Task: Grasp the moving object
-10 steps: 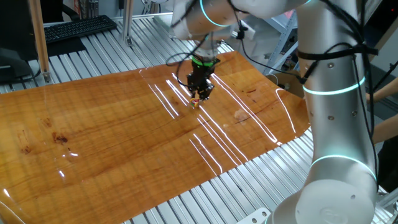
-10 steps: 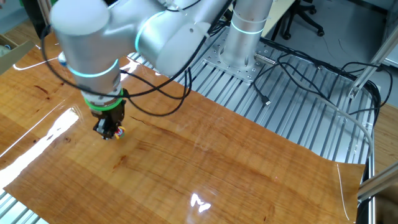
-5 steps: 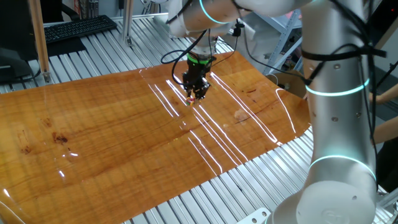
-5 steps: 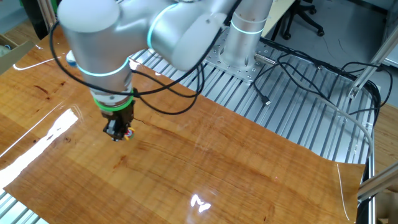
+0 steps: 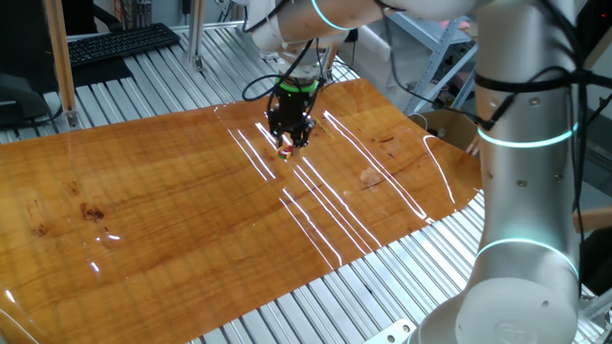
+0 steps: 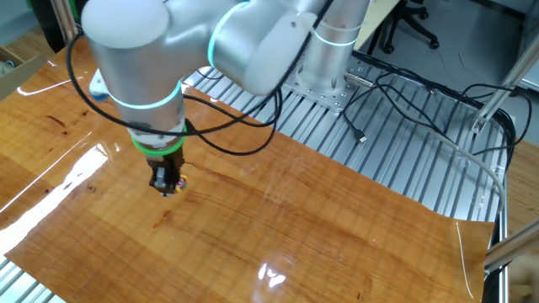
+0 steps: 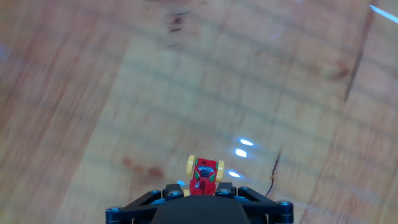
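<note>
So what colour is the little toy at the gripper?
Red and yellow toy, clearest in the hand view.

A glossy wooden counter [image 5: 172, 220] spans most of one fixed view, its grain running lengthwise and streaked with bright light reflections. It lies on a bed of ribbed aluminium slats [image 5: 316, 306] that shows past its edges. At 10 o'clock from the counter's middle, a black keyboard [image 5: 120, 43] rests on the slats, with a wooden post [image 5: 61, 57] standing just beside it. In the other fixed view, black cables [image 6: 404, 101] loop over the slats at 2 o'clock from the counter [image 6: 278, 219], near a bolted metal base plate [image 6: 324, 84]. A black office chair base [image 6: 413, 25] stands at 1 o'clock.
</note>
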{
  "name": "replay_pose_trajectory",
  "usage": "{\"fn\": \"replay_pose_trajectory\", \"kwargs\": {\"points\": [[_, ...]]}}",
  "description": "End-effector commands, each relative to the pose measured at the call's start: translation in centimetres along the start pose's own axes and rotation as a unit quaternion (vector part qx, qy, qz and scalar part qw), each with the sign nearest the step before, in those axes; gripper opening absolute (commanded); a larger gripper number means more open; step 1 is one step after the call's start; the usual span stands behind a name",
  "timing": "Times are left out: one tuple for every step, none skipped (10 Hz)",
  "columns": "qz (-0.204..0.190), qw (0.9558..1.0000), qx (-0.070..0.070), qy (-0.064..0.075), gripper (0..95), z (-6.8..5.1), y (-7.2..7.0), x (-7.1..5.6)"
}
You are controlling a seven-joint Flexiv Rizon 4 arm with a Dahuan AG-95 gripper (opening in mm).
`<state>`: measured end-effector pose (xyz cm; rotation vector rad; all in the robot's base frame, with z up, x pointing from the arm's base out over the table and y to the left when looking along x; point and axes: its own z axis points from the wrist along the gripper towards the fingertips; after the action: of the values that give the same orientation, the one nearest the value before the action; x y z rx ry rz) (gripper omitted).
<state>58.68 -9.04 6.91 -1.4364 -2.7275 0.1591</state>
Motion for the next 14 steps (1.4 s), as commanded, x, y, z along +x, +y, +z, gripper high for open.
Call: {"fn": "replay_pose_trajectory", "kwargs": {"points": [[-0.166,0.9861,0.001,-0.003,0.0,-1.4,0.6,1.7],[-0.189,0.9820,0.002,-0.005,0.0,-1.5,0.6,1.9],[-0.231,0.9730,0.004,-0.006,0.0,-1.7,0.6,2.3],[-0.257,0.9663,0.004,-0.005,0.0,-1.9,0.6,2.6],[-0.271,0.9627,0.005,-0.004,0.0,-2.0,0.6,2.7],[-0.303,0.9529,0.006,-0.005,0.0,-2.1,0.6,2.9],[-0.318,0.9481,0.008,-0.007,0.0,-2.2,0.6,3.1],[-0.327,0.9448,0.009,-0.007,0.0,-2.3,0.6,3.3],[-0.341,0.9400,0.010,-0.007,0.0,-2.3,0.6,3.4],[-0.347,0.9377,0.012,-0.005,0.0,-2.4,0.6,3.6],[-0.351,0.9362,0.012,-0.003,0.0,-2.5,0.6,3.8],[-0.356,0.9344,0.016,0.004,0.0,-2.4,0.6,3.8],[-0.360,0.9328,0.016,0.005,0.0,-2.3,0.6,3.8],[-0.369,0.9294,0.012,0.007,0.0,-2.4,0.5,4.0]]}}
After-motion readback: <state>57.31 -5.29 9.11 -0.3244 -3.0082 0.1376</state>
